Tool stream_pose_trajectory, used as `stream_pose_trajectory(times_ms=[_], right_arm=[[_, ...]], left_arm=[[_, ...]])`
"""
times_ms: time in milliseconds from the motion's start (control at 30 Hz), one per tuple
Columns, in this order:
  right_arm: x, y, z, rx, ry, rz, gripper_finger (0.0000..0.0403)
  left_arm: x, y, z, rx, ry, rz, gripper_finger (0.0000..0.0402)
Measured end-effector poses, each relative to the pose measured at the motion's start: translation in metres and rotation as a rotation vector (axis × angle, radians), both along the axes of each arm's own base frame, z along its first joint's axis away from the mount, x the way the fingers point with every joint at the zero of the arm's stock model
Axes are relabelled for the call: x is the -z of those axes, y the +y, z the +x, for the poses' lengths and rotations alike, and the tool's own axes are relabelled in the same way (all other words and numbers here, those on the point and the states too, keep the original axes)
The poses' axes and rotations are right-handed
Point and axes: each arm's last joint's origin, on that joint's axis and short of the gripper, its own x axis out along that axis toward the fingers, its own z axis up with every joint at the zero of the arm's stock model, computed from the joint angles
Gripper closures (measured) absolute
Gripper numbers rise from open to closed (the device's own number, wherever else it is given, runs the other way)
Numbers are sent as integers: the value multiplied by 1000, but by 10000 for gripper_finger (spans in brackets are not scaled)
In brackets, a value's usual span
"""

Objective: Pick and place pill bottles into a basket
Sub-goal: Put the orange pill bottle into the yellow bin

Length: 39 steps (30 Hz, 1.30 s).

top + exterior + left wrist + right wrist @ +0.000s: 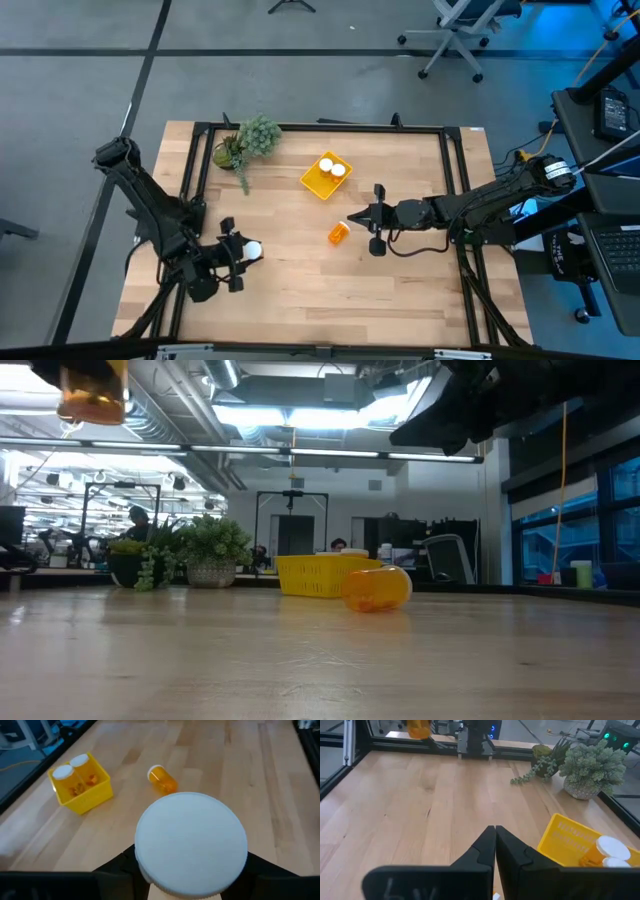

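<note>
Orange and translucent, the held bottle (252,250) was clamped between the fingers of the left gripper (238,256), lifted off the table near its front left part; its round white cap (191,843) was smooth and flat. A second bottle (339,233) lay on its side on the bare wood, near the middle of the table, a little in front of the basket (313,180). The basket was a small square bin of bright yellow plastic with ribbed walls, and two bottles (332,167) stood upright inside it, their white caps up.

The right gripper (356,217) hovered just beside the lying bottle, its two dark fingers pressed together with nothing between them.

The table (300,290) was of light wooden planks with a visible grain, framed by black metal bars. A green plant (257,137) in a pot (228,152) stood at the far left side, beside a second small plant. Beyond the table the room had a grey floor, an office chair (462,25) and ceiling lights (290,415).
</note>
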Motion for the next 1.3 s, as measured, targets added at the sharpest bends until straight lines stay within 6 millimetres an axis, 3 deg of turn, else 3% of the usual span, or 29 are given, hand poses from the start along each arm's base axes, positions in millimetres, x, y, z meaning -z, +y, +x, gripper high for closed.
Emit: stream_pose_trajectory(times_ms=[533, 967, 1300], right_arm=[[0, 0, 0, 1, -5, 6, 386], [0, 0, 0, 2, -5, 8, 386], [0, 0, 0, 2, -5, 8, 386]], left_arm=[[-4, 33, 33, -161, -25, 18, 237], [-4, 45, 43, -154, 13, 41, 238], [-13, 60, 64, -73, -7, 116, 240]])
